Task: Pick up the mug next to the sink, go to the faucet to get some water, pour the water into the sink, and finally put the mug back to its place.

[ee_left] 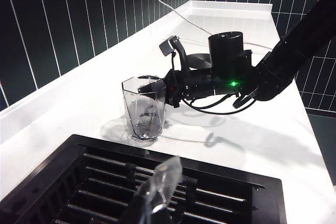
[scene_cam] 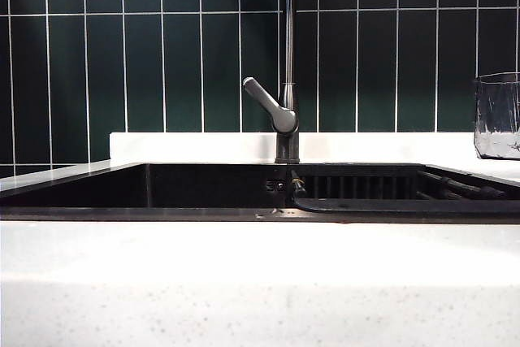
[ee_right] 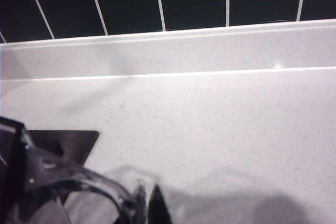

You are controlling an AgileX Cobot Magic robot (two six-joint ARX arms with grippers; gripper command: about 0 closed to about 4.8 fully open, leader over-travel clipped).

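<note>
Mug (ee_left: 143,107) upright just above counter (ee_left: 252,129) beside sink (ee_left: 210,192), right end effector (ee_left: 160,90) clamped on its rim, left end effector (ee_left: 157,192) closed, empty.

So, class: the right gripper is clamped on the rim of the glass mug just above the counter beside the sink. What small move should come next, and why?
Probably lower the mug onto the counter, then let go. The right gripper is pinched shut on its rim, and the mug is held upright just above the counter, beside the sink. It must rest on the counter before the gripper opens. The left gripper hangs shut over the sink, out of the path.
</note>
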